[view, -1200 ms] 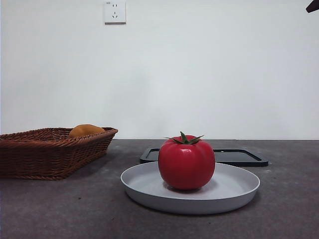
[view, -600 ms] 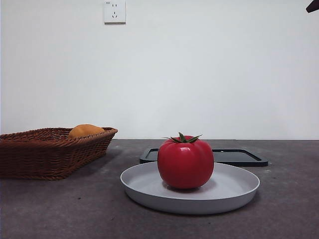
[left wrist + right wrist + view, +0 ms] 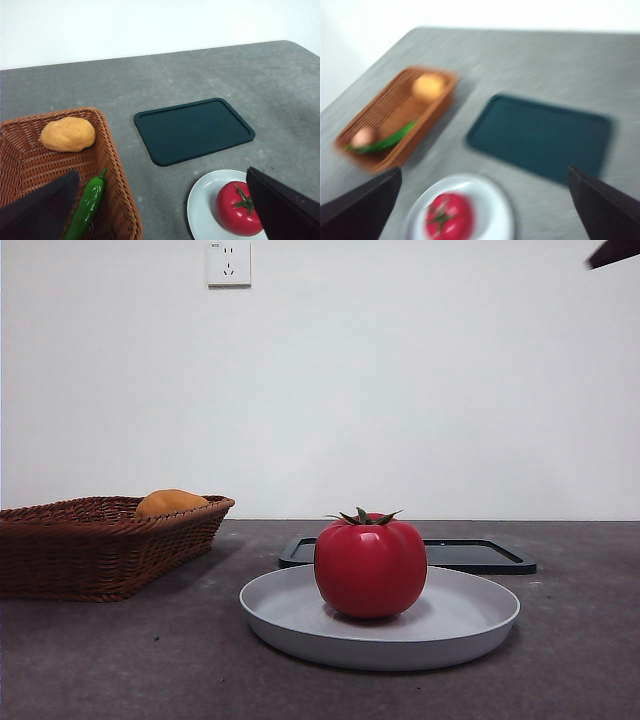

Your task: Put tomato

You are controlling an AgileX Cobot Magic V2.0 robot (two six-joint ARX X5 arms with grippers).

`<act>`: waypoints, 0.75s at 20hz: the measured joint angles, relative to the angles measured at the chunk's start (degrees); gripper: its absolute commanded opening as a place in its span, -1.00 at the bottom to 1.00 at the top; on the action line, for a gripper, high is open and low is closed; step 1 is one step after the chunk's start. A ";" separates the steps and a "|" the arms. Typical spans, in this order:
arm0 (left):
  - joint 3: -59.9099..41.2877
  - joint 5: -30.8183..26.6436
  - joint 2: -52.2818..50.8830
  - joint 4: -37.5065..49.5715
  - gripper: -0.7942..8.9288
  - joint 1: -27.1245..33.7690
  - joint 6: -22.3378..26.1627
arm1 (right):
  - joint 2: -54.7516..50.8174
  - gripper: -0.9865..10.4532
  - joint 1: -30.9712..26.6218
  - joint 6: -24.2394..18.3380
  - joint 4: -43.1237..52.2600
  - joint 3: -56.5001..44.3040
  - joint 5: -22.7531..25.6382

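- Right now the tomato (image 3: 370,567) sits upright on the grey plate (image 3: 470,625), stem and green calyx on top, near the middle of the dish and touching nothing else.
- From the left wrist view, the same tomato (image 3: 239,215) lies on the white-looking plate (image 3: 202,200), partly hidden behind one dark finger.
- Behind the plate, a flat dark tray (image 3: 480,555) lies on the grey bench (image 3: 580,660); the two look just apart in the left wrist view, where the tray (image 3: 194,130) carries nothing.
- Well to one side stands a wicker basket (image 3: 95,545), holding an orange rounded fruit (image 3: 170,503) at its far end.
- Looking down from the left wrist, the basket (image 3: 115,165) also holds a green pepper (image 3: 87,205) beside the orange fruit (image 3: 67,134).
- The left gripper (image 3: 165,235) hangs high above the bench, its fingers spread wide with nothing between them.
- The right gripper (image 3: 485,235) is likewise high up, fingers spread wide and holding nothing; its picture is blurred, yet the tomato (image 3: 447,217), plate (image 3: 492,207), tray (image 3: 542,135) and basket (image 3: 395,117) are recognisable.
- Only a black tip (image 3: 612,252) shows in a top corner of the front view; which arm it belongs to cannot be told.
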 measured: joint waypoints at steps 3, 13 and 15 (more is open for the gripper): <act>0.00 0.02 0.00 0.00 0.51 0.00 0.00 | 5.92 0.17 8.52 0.00 -0.33 0.00 2.58; 0.00 0.02 0.00 0.00 0.51 0.00 0.00 | 30.47 0.33 26.08 -2.16 -0.17 0.00 15.82; 0.00 0.00 0.00 0.00 0.51 0.00 0.00 | 34.05 0.35 26.93 -2.67 0.76 0.00 17.53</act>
